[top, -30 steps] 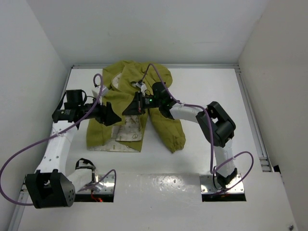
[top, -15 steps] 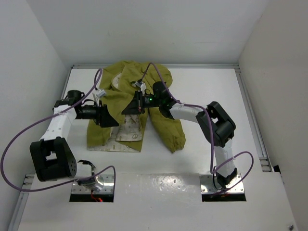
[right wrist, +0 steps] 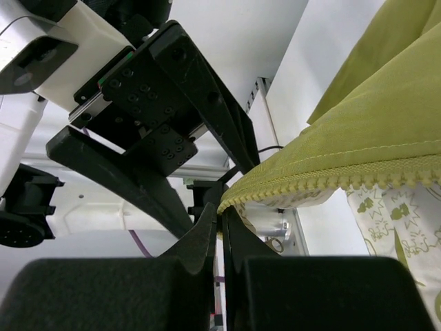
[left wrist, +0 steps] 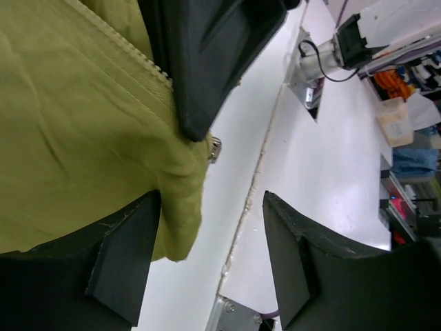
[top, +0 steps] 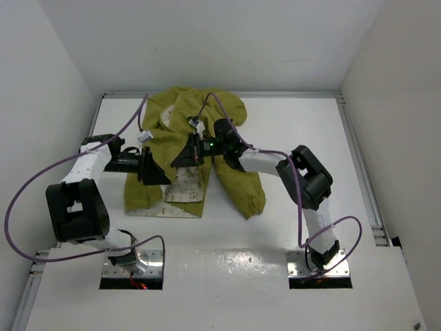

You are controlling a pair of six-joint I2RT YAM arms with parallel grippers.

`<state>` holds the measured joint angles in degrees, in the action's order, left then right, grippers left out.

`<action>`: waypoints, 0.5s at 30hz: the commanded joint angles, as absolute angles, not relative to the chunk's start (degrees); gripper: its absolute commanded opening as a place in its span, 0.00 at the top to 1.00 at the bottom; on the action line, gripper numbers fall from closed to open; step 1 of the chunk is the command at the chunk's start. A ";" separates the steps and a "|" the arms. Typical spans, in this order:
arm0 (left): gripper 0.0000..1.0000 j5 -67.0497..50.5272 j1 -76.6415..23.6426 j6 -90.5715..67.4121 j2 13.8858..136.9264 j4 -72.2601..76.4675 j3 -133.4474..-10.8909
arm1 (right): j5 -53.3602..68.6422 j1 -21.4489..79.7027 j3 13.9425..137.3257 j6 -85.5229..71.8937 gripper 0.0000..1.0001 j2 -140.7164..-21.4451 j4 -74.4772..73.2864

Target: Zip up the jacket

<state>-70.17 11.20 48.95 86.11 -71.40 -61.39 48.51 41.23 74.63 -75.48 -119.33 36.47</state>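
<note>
As my right claw [right wrist: 220,219], pinched shut on the jacket's [top: 234,178] zipper edge [right wrist: 331,181], holds it nearly still, my left claw [left wrist: 212,203] gapes wide at the opposite hem [left wrist: 180,172], holding nothing; far-centre on the table [top: 310,138], both halves now nearly meet.

The olive-yellow hooded cloth jacket [top: 238,183] is seen as matt, finely woven fabric; its cream green-printed lining [right wrist: 389,207] is shown smooth. A small silver metal zipper pull [left wrist: 215,149] is rendered shiny, the white table [top: 296,131] glossy.
</note>
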 commanded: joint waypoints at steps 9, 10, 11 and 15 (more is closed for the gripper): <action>0.52 -63.81 9.32 23.82 71.90 -44.74 -56.26 | 48.96 42.63 77.78 -74.71 1.00 -119.36 37.79; 0.53 -63.81 9.32 23.82 71.89 -44.74 -56.25 | 48.96 42.54 77.78 -74.88 1.00 -119.36 37.88; 0.53 -64.77 9.32 23.82 71.89 -44.74 -55.73 | 48.69 42.63 77.70 -74.80 1.00 -119.36 37.62; 0.56 -66.53 8.71 23.82 71.89 -44.74 -55.20 | 49.04 42.54 77.70 -74.53 1.00 -119.35 37.44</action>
<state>-64.75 9.52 25.89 72.31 -47.27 -56.14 48.49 42.09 75.61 -75.37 -119.37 35.55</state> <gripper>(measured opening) 0.444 0.009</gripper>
